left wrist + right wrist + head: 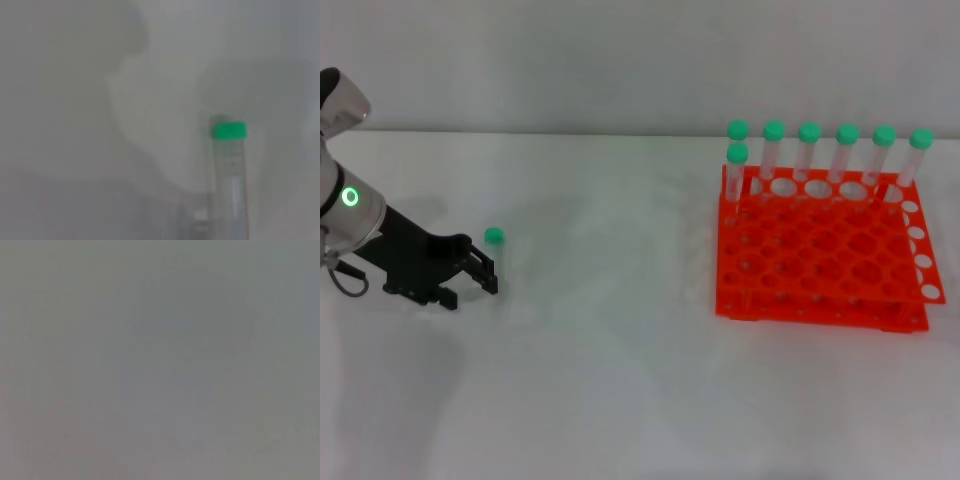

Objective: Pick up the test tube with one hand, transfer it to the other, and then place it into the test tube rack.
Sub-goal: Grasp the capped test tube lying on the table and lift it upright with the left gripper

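The test tube (495, 243) lies on the white table at the left, green cap pointing away from me. In the left wrist view, the tube (231, 175) runs from its green cap toward the camera. My left gripper (492, 277) is low over the table at the tube's near end. Its black fingers look spread, both to the left of the tube, and I see no grip on it. The orange test tube rack (820, 255) stands at the right with several green-capped tubes (808, 150) upright in its back row. My right gripper is out of view; its wrist view shows only blank grey.
The white table surface (620, 330) stretches between the left gripper and the rack. The left arm (345, 200), with its green ring light, comes in from the left edge. A pale wall stands behind the table.
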Tool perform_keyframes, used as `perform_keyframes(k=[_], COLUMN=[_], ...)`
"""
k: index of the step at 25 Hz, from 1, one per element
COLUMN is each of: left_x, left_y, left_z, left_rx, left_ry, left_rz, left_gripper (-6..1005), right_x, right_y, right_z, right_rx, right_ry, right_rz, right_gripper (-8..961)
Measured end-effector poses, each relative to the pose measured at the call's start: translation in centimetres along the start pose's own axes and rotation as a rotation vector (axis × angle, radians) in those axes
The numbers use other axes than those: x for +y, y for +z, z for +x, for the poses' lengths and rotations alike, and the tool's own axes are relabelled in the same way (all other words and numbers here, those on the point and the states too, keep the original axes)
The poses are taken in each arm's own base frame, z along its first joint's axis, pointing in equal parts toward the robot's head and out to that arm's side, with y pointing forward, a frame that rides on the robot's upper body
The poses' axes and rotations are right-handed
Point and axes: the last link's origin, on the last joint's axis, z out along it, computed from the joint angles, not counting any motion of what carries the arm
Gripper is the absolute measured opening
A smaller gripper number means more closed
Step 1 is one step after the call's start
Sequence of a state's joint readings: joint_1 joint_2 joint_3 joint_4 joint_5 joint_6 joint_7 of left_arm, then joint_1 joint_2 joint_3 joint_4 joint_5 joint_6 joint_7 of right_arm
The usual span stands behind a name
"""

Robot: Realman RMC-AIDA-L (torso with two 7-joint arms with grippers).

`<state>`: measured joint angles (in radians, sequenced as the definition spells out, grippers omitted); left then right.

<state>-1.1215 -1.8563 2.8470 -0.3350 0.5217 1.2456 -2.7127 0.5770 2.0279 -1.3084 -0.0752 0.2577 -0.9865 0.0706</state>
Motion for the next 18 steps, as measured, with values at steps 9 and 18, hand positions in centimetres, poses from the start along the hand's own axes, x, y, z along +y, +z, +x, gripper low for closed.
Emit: perform_keyframes(k=[9,18], left_x=[0.9,0.7], left_y=[0.6,1.1], left_z=[-0.1,-0.6], left_rx=[-0.002,-0.018], left_ry=[0.013,0.013], left_rz=[-0.039,-0.028], left_gripper=[514,466], right_x=[0.0,0.1], right_y=[0.0,0.1], right_z=[0.0,-0.1], right_rx=[0.002,-0.004], right_ry=[0.0,0.003], right_rz=[0.0,-0.003], right_gripper=[822,822])
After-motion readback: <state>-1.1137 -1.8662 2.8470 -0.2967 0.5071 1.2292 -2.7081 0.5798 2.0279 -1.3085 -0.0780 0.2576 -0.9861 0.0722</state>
